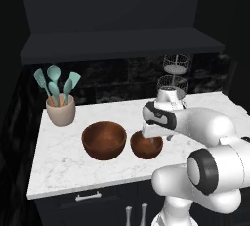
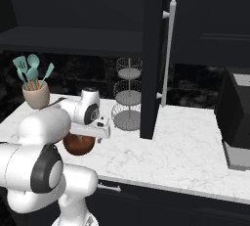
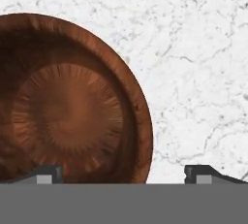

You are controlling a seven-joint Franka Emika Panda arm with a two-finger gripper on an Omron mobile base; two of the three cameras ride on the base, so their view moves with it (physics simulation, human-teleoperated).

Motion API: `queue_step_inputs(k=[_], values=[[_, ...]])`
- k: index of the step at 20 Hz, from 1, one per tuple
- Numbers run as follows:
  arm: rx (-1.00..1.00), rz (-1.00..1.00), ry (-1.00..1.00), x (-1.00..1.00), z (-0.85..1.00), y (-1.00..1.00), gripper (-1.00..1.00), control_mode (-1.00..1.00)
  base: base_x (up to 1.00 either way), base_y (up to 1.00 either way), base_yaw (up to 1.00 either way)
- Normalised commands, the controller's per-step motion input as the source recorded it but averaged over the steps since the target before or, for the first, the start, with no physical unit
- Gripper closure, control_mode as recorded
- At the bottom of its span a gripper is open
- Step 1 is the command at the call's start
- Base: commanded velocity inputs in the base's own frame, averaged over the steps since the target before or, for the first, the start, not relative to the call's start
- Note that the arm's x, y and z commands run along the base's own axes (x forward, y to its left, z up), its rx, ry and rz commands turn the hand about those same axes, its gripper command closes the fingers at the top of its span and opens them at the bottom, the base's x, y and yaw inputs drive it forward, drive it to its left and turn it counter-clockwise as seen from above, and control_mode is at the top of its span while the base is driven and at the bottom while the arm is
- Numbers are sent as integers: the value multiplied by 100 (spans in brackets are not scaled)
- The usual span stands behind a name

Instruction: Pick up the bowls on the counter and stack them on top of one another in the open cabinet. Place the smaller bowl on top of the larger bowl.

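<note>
Directly above the smaller bowl (image 3: 72, 106), the end effector (image 3: 123, 173) hangs released, fingers straddling its rim.

Text: none readable on the bowls (image 1: 104, 139), crock (image 1: 61, 110) or counter (image 1: 58, 161).
Labels, brands, numbers: none visible.

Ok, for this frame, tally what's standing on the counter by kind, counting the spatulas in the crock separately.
Reddish-brown wooden bowls: 2, the larger bowl and the smaller bowl
Beige utensil crock: 1
Teal spatulas: 2
Tiered wire basket stand: 1
Dark appliance at the right end: 1
Total: 7
</note>
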Motion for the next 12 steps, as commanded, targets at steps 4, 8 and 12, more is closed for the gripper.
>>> queue_step_inputs(k=[4, 8, 12], values=[[0, 0, -1, 6, -38, 0, -100, -100, 0, 0, 0], [0, 0, -1, 3, -28, 0, -100, -100, 0, 0, 0], [0, 0, 0, 2, -6, 0, 100, -100, 0, 0, 0]])
